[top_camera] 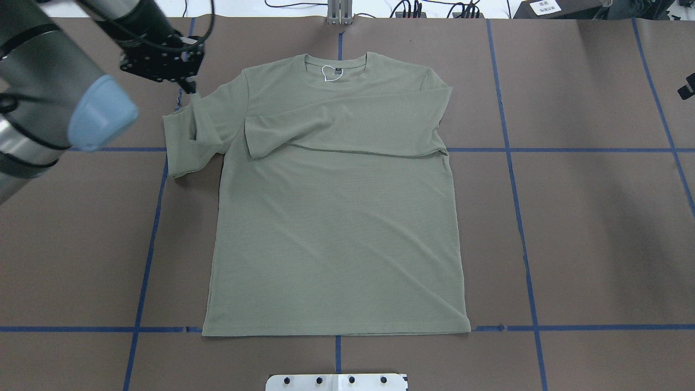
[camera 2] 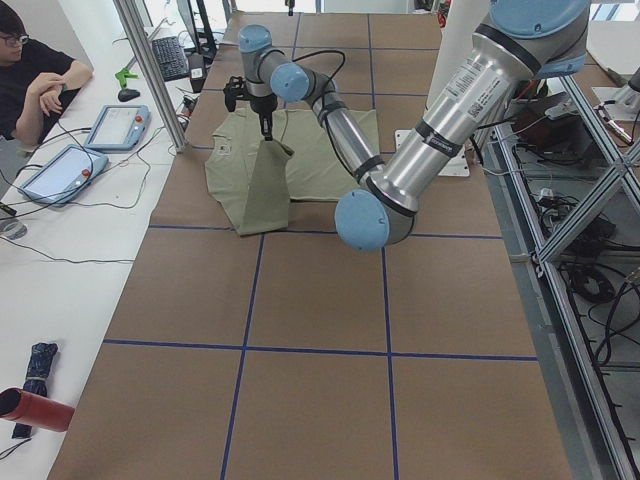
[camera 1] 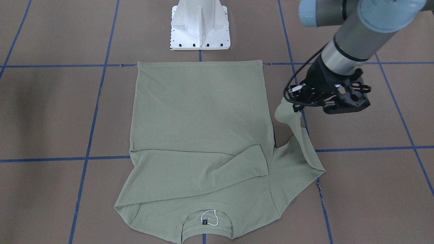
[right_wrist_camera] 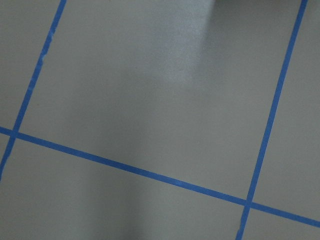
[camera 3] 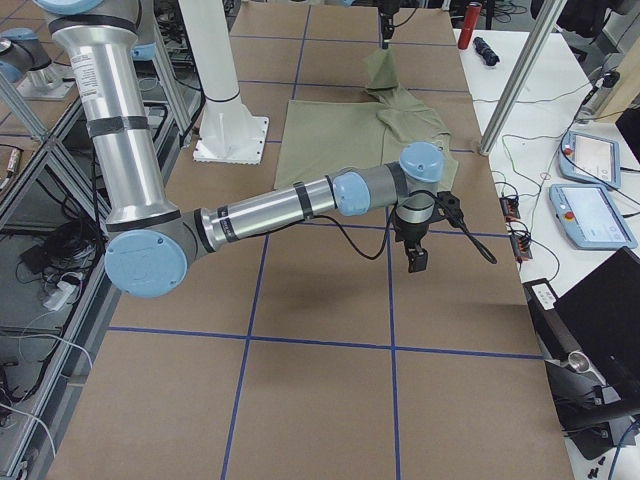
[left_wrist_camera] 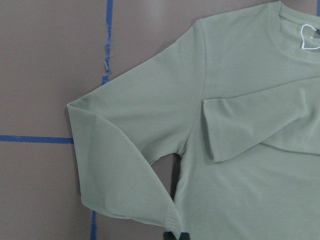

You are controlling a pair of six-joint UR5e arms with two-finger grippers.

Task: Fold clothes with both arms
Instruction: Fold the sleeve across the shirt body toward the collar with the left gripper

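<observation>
Overhead exterior, from the bottom edge upward: the white pedestal base (top_camera: 336,382) sits at bottom centre. Just above it, the hem of the shirt (top_camera: 336,228) runs along a blue tape line (top_camera: 597,327). The shirt lies flat on the brown table (top_camera: 586,228) in the middle of the frame, hem low and neck at top centre. Higher up, the folded sleeve (top_camera: 347,127) lies across the chest, its cuff ending left of centre. Above it, the white loop (top_camera: 331,73) sits inside the ribbed neck.

At the upper left, the lifted sleeve (top_camera: 187,136) bends back on itself beside the shirt's body. My left gripper (top_camera: 187,86) has its fingers clamped on that cuff, holding it raised off the table. In my left wrist view the cuff sits at bottom centre, with a dark fingertip (left_wrist_camera: 175,236) just under it.

In the exterior right view, my right gripper (camera 3: 414,262) hangs over the table right of centre, well apart from the shirt. I cannot tell whether its fingers are apart or together. My right wrist view shows only table and tape.
</observation>
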